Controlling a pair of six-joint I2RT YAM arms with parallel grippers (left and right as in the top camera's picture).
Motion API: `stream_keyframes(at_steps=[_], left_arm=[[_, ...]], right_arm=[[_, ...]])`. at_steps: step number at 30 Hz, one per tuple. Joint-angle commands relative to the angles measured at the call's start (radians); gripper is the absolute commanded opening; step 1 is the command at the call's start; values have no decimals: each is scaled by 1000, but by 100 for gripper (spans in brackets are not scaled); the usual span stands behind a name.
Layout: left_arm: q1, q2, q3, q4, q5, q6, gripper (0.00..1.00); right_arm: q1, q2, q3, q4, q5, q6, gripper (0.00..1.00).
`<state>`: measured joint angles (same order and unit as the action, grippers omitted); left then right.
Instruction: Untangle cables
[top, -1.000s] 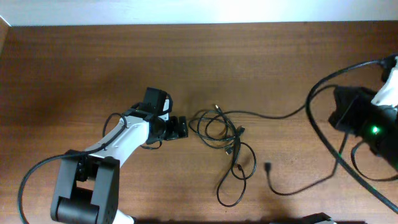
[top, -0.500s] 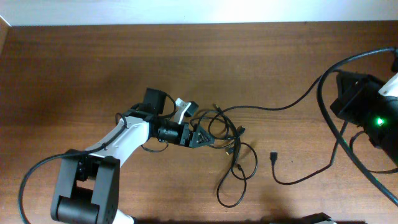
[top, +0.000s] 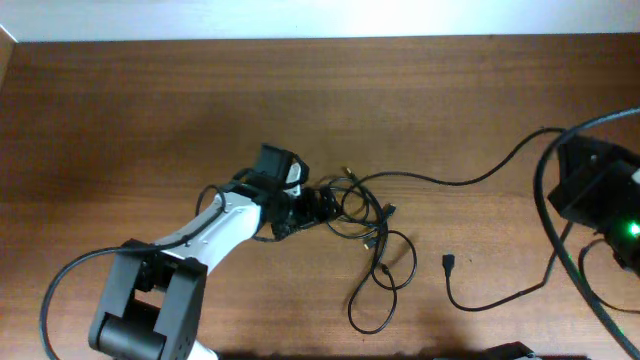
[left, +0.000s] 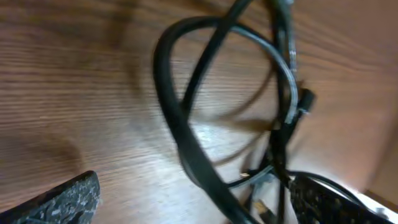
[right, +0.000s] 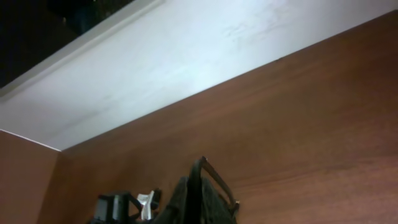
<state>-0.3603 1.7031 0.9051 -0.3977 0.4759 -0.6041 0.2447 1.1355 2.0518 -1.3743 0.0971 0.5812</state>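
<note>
Wooden tabletop carries the cables knotted at centre, with the left gripper spread wide astride the tangle's left loops, apparently to seize one, while the right gripper, pressed together, sits far right, seemingly tensioning a strand.

Open wood of the table lies at the far side and at the left. The cables spread over the middle, with one strand running to the right. The left arm blocks the near-left approach.

Two arms, one cable tangle (strands uncountable), one separate cable.
</note>
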Motion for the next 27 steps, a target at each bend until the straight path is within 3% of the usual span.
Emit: stream_keyframes(at_steps=[1, 10, 19, 24, 27], left_arm=[[-30, 9, -5, -30, -156, -14, 98], [-30, 9, -5, -313, -301, 68, 99], [-30, 9, -5, -338, -301, 105, 98], [-30, 9, -5, -337, -301, 105, 99], [-30, 9, -5, -338, -301, 105, 99]], right_arm=[[3, -31, 14, 24, 9, 7, 4], [3, -79, 14, 235, 148, 14, 4], [3, -53, 14, 175, 411, 21, 4], [-2, 59, 14, 140, 504, -10, 4], [-96, 141, 14, 129, 504, -54, 4]])
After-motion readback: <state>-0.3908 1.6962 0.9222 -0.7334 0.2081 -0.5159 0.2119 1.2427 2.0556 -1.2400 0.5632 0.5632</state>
